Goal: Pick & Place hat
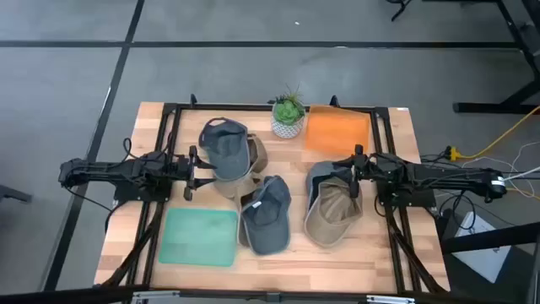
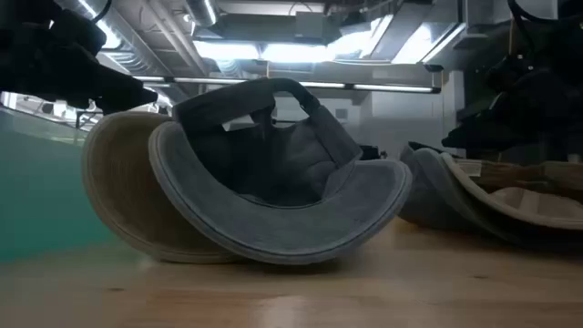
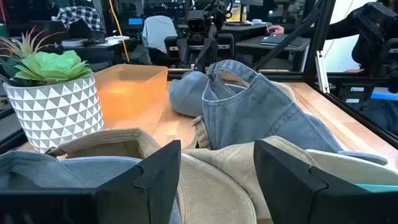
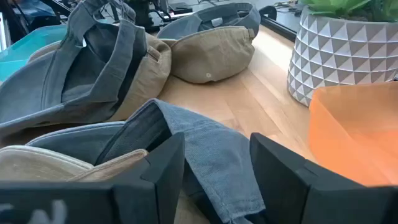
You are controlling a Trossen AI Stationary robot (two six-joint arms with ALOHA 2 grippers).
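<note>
Several caps lie on the wooden table. A blue-grey cap (image 1: 223,142) rests on a tan one (image 1: 246,175) at far left. A third blue cap (image 1: 268,214) lies upside down in the middle and fills the low view (image 2: 282,205). On the right, a grey-blue cap (image 1: 323,176) lies against a tan cap (image 1: 332,218). My left gripper (image 1: 192,173) is open at the edge of the left pair. My right gripper (image 1: 354,175) is open over the right pair, its fingers on either side of a blue fold (image 4: 208,155). My left gripper stands open, level from the table's left, by the tan cap's edge; I cannot tell whether its fingers touch it. My right gripper stands open, level from the table's right, around the grey-blue cap's folded cloth (image 4: 217,177); whether it touches cannot be told.
An orange tray (image 1: 337,131) sits at the far right and a green tray (image 1: 201,236) at the near left. A potted plant (image 1: 288,118) in a white patterned pot stands at the far middle. A black frame (image 1: 169,127) runs around the work area.
</note>
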